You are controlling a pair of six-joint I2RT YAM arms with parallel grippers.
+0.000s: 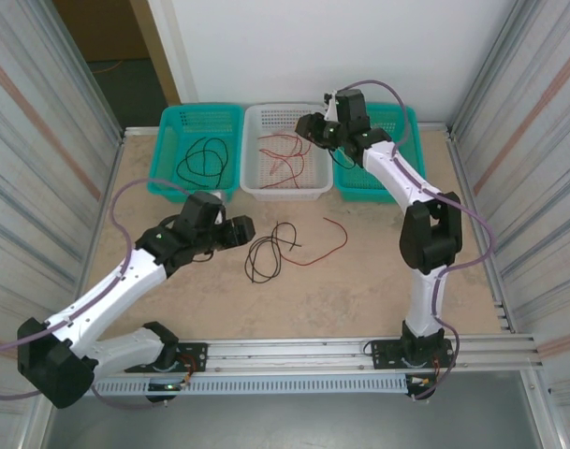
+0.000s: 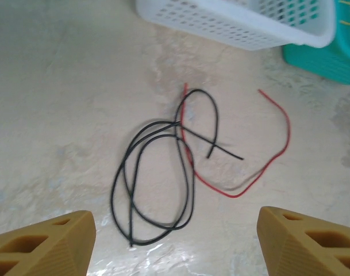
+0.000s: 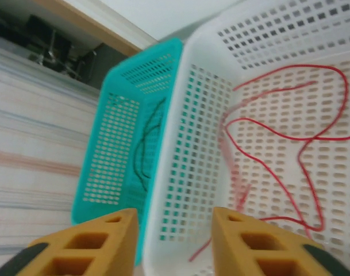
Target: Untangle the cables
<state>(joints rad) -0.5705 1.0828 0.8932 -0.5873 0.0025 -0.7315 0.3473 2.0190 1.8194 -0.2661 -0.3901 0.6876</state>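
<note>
Start from the left pincer (image 2: 175, 236), spread wide and holding nothing, hanging over the bench (image 1: 378, 281) just short of the tangle. Note there a black cable (image 2: 191, 187) coiled in a few loose loops, with a red cable (image 2: 281, 155) threading down through the upper loops and then swinging out to the right in an open arc. Probably best to go for the red one on that free arc, well clear of the black loops, so as to close on one strand only. Come down low, pinch flat against the bench, then lift and draw away from the coil slowly; ease off on any drag from the black. Leave the right pincer (image 3: 169, 230), part open and empty, above the white basket (image 1: 286, 192) with its red cables (image 1: 283, 154). Expect the red one to go there, and the black to the teal basket (image 1: 198, 114) beside a second black cable (image 1: 202, 159).
</note>
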